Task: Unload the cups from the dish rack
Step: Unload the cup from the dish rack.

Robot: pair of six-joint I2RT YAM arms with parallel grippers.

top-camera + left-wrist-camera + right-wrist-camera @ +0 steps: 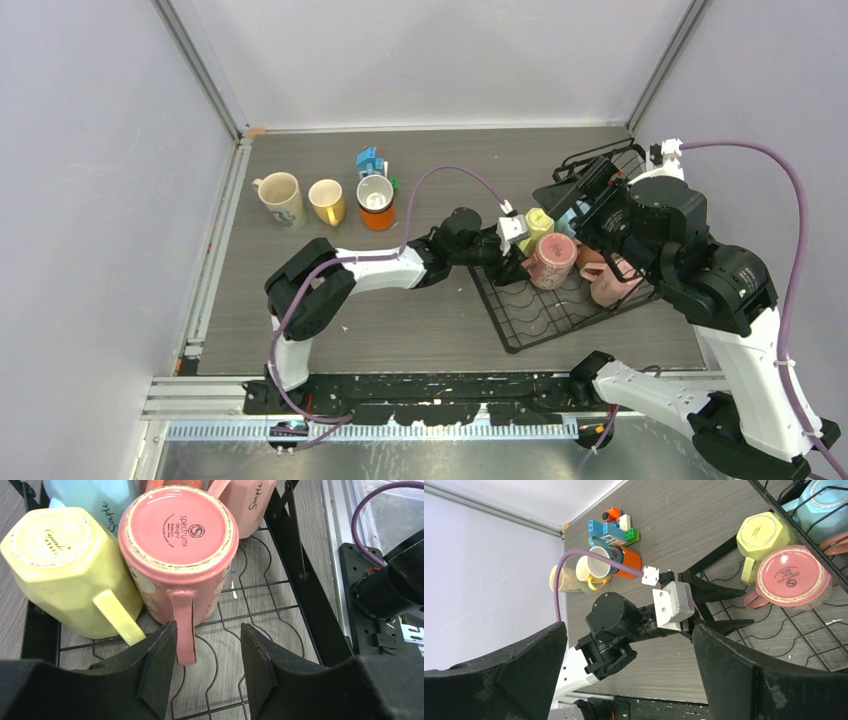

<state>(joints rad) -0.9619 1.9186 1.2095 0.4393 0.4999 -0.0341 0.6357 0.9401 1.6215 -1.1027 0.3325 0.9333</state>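
At the left edge of the black wire dish rack [528, 318], the L gripper [207, 630] straddles the handle [183, 625] of a pink mug [177, 530] whose base faces the wrist camera. Its jaws are parted: one pad [160, 650] touches the handle and the other stands clear, so there is no clamp on it yet. A lime mug [60, 565] presses against the pink one, base also showing. A pale blue mug [90, 495] and a lighter pink mug [247, 502], both lettered "Simple", lie just behind — all w/in the rack, which sits on the right half of the grey table [420, 330].

The R gripper [628, 629] hangs over the rack's back part, fingers spread wide w/ nothing between them.

Well apart from the rack, three cups stand upright in a row at the table's far left: a cream mug [280, 198], a yellow mug [327, 200] and an orange mug [376, 205]. A small blue-and-white toy house [370, 160] sits just behind the orange one.
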